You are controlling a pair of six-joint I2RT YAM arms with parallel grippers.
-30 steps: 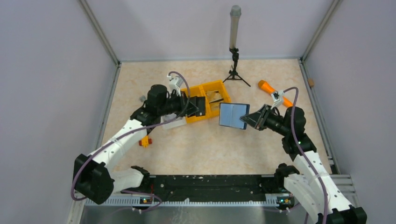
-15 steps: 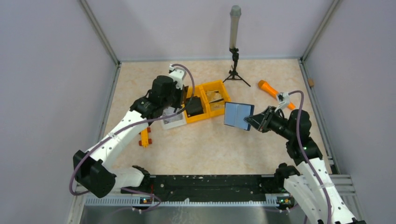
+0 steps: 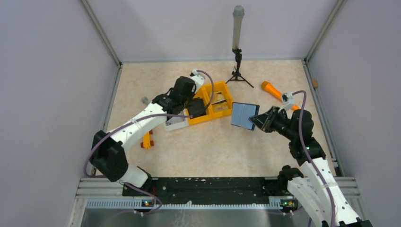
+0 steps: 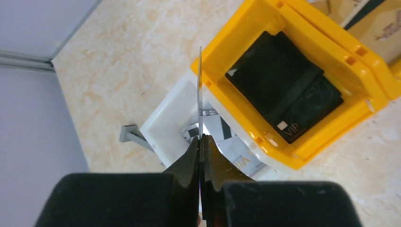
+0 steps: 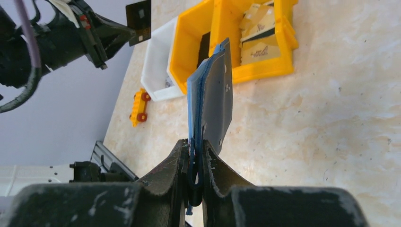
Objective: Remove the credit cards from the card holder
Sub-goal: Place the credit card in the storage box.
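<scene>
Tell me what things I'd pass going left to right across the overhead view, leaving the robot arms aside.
small orange toy block → white tray → yellow bin → card holder → orange-handled tool → small tan object at the table's right edge

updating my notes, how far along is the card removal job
Done: tan flat cards lie in the yellow two-compartment plastic bin. In hand: the left gripper, jaws shut, pinches one thin card edge-on over the white tray; the right gripper holds the navy folding card holder off the beige table. Left: setting that card down; whether more cards are inside the holder cannot be seen.
</scene>
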